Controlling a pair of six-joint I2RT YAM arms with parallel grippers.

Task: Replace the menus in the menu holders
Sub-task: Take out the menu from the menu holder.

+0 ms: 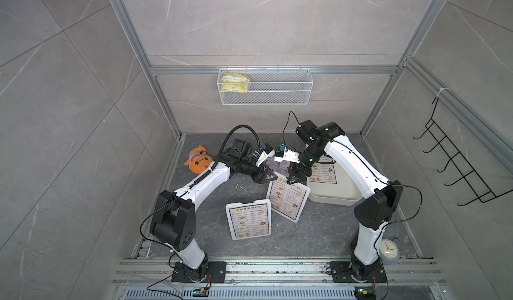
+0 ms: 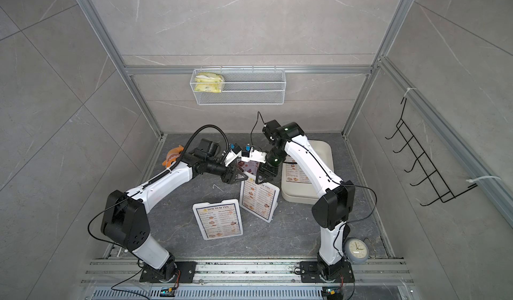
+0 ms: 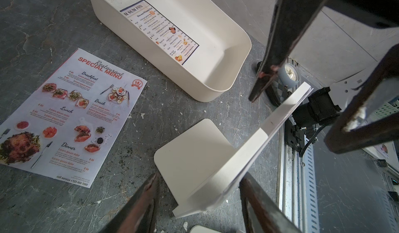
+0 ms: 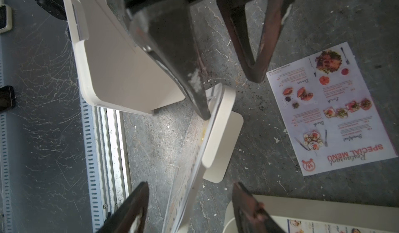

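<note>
In both top views the rear menu holder [image 1: 295, 219] stands mid-frame with a Dim Sum Inn menu [image 1: 287, 200] in it. The left jaws and right jaws meet over its top edge, both apart and gripping nothing, I judge to draw that sheet out.

Left wrist: the Special Menu sheet [image 3: 71, 117] lies flat at left, and the cream tray [image 3: 218, 85] crowds above.

Right wrist: the holder's edge runs between my spread jaws, and the second menu holder [image 4: 103, 70] stands close, upper left.

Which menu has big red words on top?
The loose SPECIAL MENU sheet lying flat on the grey table beside the cream tray. The others are headed DIM SUM INN, with dark borders.
</note>
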